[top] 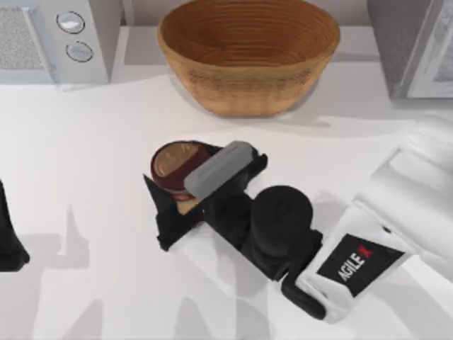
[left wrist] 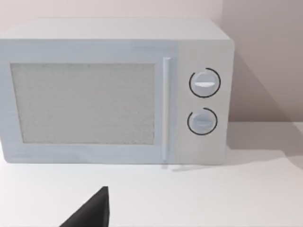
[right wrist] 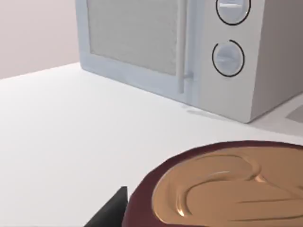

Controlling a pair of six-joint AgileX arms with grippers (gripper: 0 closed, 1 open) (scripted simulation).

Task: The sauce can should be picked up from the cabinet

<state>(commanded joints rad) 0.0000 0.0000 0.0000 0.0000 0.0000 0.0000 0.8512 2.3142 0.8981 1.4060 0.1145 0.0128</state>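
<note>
Jaws of the right gripper point(top: 185, 204) stand spread around the can point(top: 173, 161), one black finger point(top: 157, 205) showing on the can's left side and the rest of the head hidden under a grey block on the wrist. Whether the pads are pressing the can's wall or merely flanking it I cannot tell, so a firm hold is not settled. The can stands upright, its long axis vertical, dark red wall with a tan lid facing up; in the right wrist view the can point(right wrist: 222, 189) sits close under the camera with a finger tip point(right wrist: 111, 210) beside it. It lies near the middle of the tabletop point(top: 92, 156), just in front of the basket point(top: 248, 53) at the far edge, and not inside any cabinet.

The right arm reaches in from the near right corner, so the can lies straight ahead of its jaws, toward the far left. The left gripper point(top: 10, 241) is parked at the left edge, well apart from the can, facing the microwave point(left wrist: 118, 90) in the far left corner. The right arm is plainly the nearer. In my judgement a straight lift would suit the upright can, provided the fingers are closed on it.
</note>
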